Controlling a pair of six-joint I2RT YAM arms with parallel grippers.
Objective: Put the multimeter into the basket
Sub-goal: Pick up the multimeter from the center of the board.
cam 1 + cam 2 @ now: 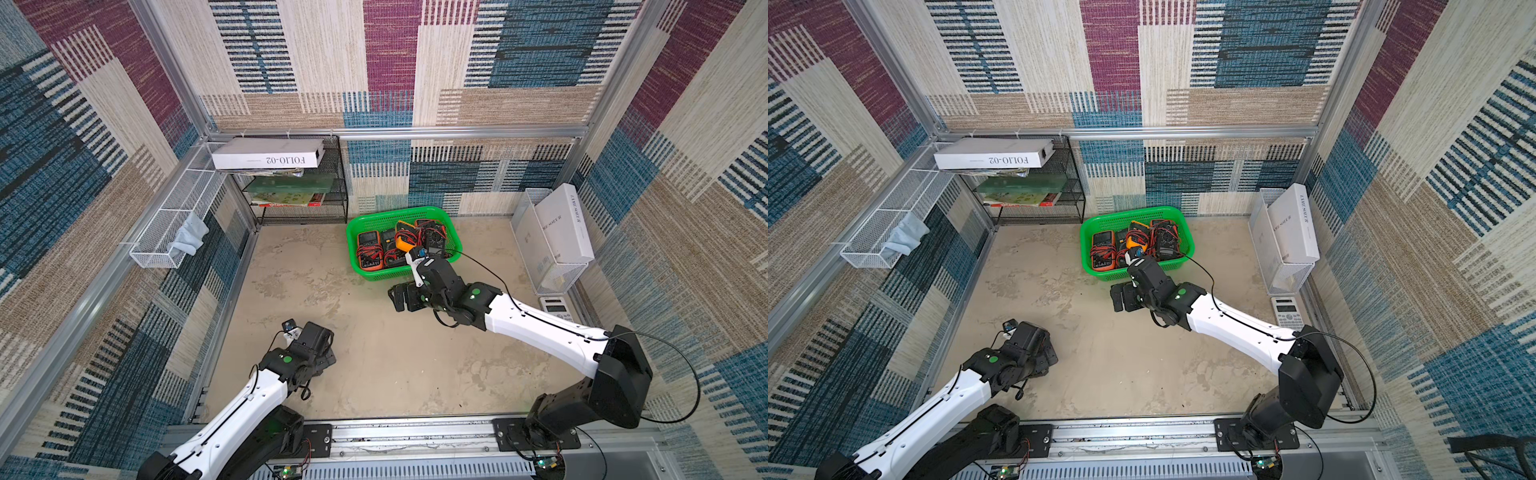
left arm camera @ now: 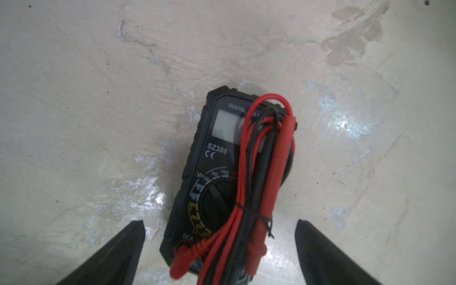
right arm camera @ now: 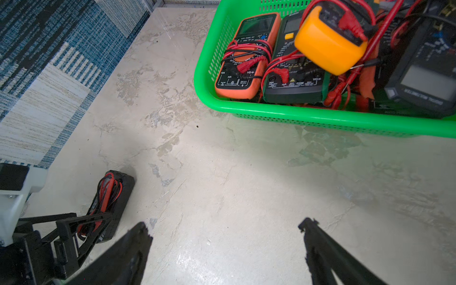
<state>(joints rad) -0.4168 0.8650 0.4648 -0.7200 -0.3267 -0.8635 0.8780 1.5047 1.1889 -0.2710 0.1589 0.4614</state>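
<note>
A black multimeter (image 2: 222,158) with red and black leads bundled on its face lies flat on the table. My left gripper (image 2: 220,221) is open, one finger on each side of the meter's near end with a gap on both sides. The right wrist view shows the same multimeter (image 3: 116,187) with the left jaws around it. In both top views the left gripper (image 1: 324,353) (image 1: 1046,357) hides it. The green basket (image 1: 399,210) (image 1: 1133,210) (image 3: 320,116) stands at the back and holds several other meters. My right gripper (image 1: 399,297) (image 3: 225,222) hangs open over bare table just in front of the basket.
A black mesh shelf rack (image 1: 299,195) with books and a white box (image 1: 268,153) on top stands at the back left. A white wire tray (image 1: 174,224) hangs on the left wall. At the right are a white wire holder (image 1: 557,274) with books and a calculator (image 1: 557,309).
</note>
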